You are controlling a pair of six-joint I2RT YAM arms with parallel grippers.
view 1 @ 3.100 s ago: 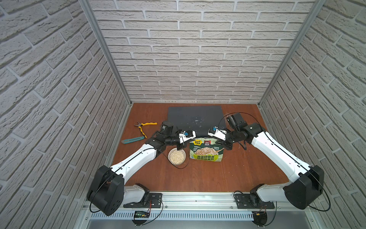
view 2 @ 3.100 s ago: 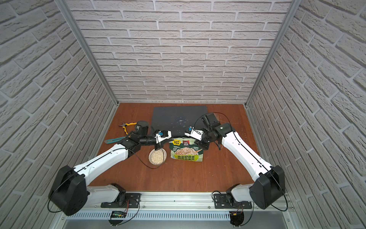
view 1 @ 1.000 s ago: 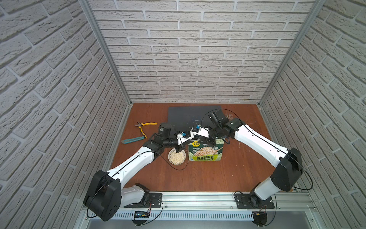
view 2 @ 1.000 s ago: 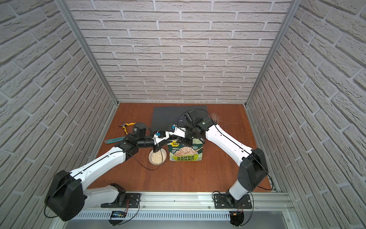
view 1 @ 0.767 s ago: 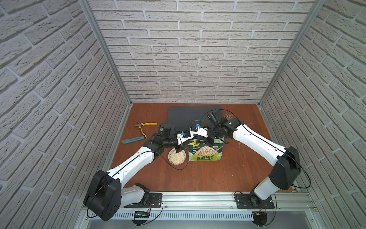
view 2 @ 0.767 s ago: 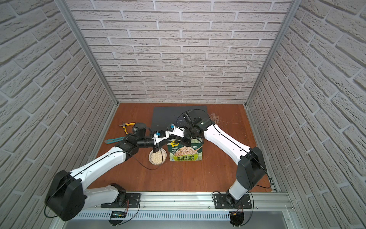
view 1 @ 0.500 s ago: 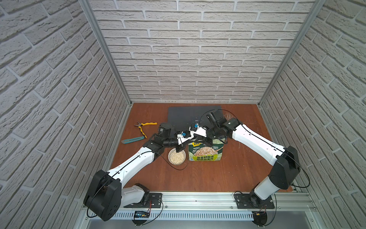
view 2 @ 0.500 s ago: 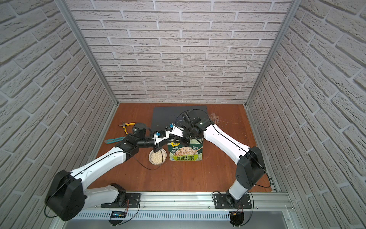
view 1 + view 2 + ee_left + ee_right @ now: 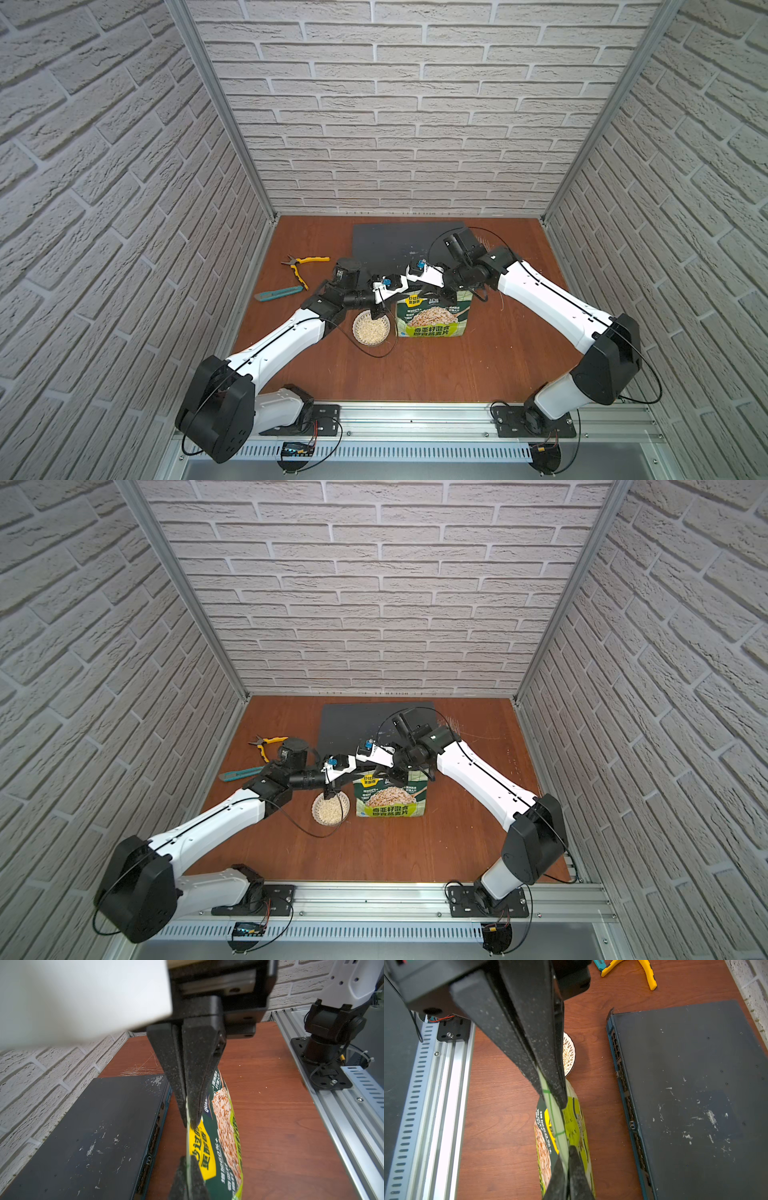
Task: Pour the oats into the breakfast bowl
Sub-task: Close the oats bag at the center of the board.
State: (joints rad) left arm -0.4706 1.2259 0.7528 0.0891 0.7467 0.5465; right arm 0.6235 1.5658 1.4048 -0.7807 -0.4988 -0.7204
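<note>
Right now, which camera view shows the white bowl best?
A top view. In both top views the bowl shows almost whole, oats inside, beside the pouch. The right wrist view shows only a slice of its rim; the left wrist view shows none of it.

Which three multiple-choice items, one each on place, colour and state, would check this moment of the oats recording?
1. The breakfast bowl stands: A) on top of the pouch; B) on the table beside the pouch; C) inside the pouch.
2. The pliers' handles are: A) red; B) yellow; C) blue.
3. The pouch is: A) lying flat; B) tipped over the bowl; C) upright.
Answers: 1 B, seen in both top views; 2 B, the grips are yellow; 3 C, it stands, left gripper and right gripper pinching its top edge.
</note>
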